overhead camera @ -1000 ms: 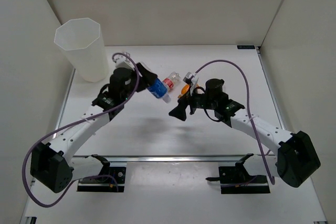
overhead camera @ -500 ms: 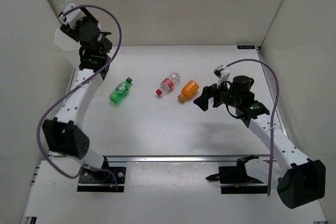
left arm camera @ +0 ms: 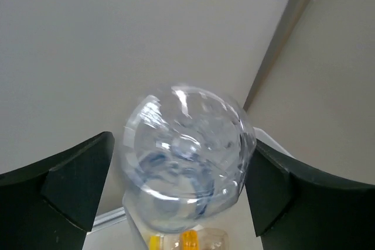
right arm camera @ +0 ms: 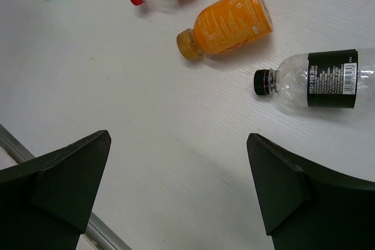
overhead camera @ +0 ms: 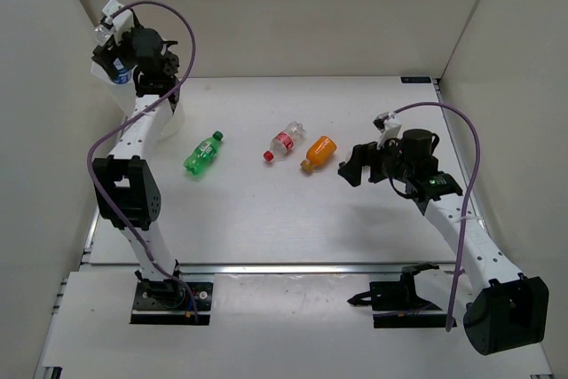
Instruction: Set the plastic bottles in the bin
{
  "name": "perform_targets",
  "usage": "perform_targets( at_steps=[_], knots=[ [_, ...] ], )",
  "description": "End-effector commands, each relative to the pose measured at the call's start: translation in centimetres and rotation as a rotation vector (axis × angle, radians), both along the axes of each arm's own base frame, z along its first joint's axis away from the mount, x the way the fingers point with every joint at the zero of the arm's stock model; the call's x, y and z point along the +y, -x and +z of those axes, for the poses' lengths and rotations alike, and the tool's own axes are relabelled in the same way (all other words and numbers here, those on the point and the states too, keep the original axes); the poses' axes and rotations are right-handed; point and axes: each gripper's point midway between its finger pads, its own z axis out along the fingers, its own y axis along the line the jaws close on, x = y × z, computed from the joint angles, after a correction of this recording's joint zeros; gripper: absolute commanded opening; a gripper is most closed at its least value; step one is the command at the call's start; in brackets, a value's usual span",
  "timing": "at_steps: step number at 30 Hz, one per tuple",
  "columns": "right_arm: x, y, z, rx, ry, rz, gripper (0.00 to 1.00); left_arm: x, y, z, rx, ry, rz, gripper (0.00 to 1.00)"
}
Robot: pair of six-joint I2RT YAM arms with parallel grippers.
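Observation:
My left gripper (overhead camera: pixel 118 67) is raised over the bin (overhead camera: pixel 170 118) at the far left corner, which the arm mostly hides. Its jaws stand wide, and a clear bottle with a blue label (left arm camera: pixel 186 159) hangs blurred between them, bottom toward the camera, with a gap on the left side. Below it lies a yellow-capped bottle (left arm camera: pixel 188 241). On the table lie a green bottle (overhead camera: pixel 202 153), a red-labelled clear bottle (overhead camera: pixel 284 141) and an orange bottle (overhead camera: pixel 318 153). My right gripper (overhead camera: pixel 351 168) hovers open and empty right of them. A black-labelled bottle (right arm camera: pixel 319 80) lies ahead of it.
White walls close in the table on the left, back and right. A metal rail (overhead camera: pixel 293 266) runs along the near edge, with both arm bases in front of it. The right arm's purple cable (overhead camera: pixel 444 113) loops above the table.
The left arm carried the blue-labelled bottle from mid-table up over the bin, and its jaws have just spread. The right gripper pulled back to the right, away from the orange bottle.

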Motion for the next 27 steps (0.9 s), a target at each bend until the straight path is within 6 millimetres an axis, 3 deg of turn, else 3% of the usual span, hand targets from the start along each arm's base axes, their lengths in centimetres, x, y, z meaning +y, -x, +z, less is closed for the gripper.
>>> perform_targets(
  at_steps=[1,5,7,8,10,11,14,15,16,17,19,21,23,27],
  knots=[
    [0.1,-0.4,0.3,-0.008,-0.013,-0.014,0.99,-3.0,0.3,3.6,-0.026,-0.037,-0.148,0.98],
    [0.1,-0.5,0.5,-0.001,-0.011,-0.021,0.99,-7.1,-1.3,4.7,0.045,-0.028,-0.419,0.99],
    [-0.2,-0.3,-0.3,0.014,-0.008,-0.022,0.99,-10.8,-2.5,2.8,0.148,0.019,-0.687,0.99],
    [-0.1,0.1,-0.7,0.029,-0.008,-0.015,1.00,-11.5,-2.0,3.1,0.143,0.041,-0.733,0.99],
    [0.0,0.6,-0.9,0.029,-0.016,-0.007,0.99,-13.7,-1.0,0.5,0.265,0.075,-0.821,0.99],
    [0.1,0.8,-1.1,0.030,-0.021,-0.005,0.99,-14.8,-0.1,0.1,0.298,0.063,-0.859,0.98],
    [0.1,1.8,-2.1,0.045,-0.041,-0.002,0.99,-19.8,2.3,-8.0,0.517,0.145,-1.119,0.99],
    [-0.1,1.9,-2.2,0.045,-0.044,-0.006,0.99,-20.6,3.0,-9.2,0.536,0.176,-1.161,0.98],
    [0.2,2.3,-2.1,0.042,-0.058,0.009,0.99,-22.2,4.0,-12.5,0.610,0.230,-1.250,0.99],
    [0.0,2.3,-2.4,0.052,-0.067,0.001,1.00,-23.2,4.7,-14.3,0.659,0.246,-1.302,0.99],
    [0.1,3.0,-2.5,0.048,-0.083,0.013,0.99,-23.2,6.0,-19.9,0.840,0.295,-1.282,0.99],
    [0.3,3.4,-2.9,0.058,-0.090,0.023,0.99,-23.4,7.1,-23.1,0.919,0.382,-1.338,0.98],
    [0.5,4.0,-3.6,0.064,-0.096,0.032,0.99,-23.2,8.0,-25.9,0.946,0.475,-1.373,0.99],
    [0.4,4.5,-4.0,0.065,-0.102,0.025,0.99,-20.4,8.3,-29.5,0.980,0.541,-1.296,0.99]
  ],
)
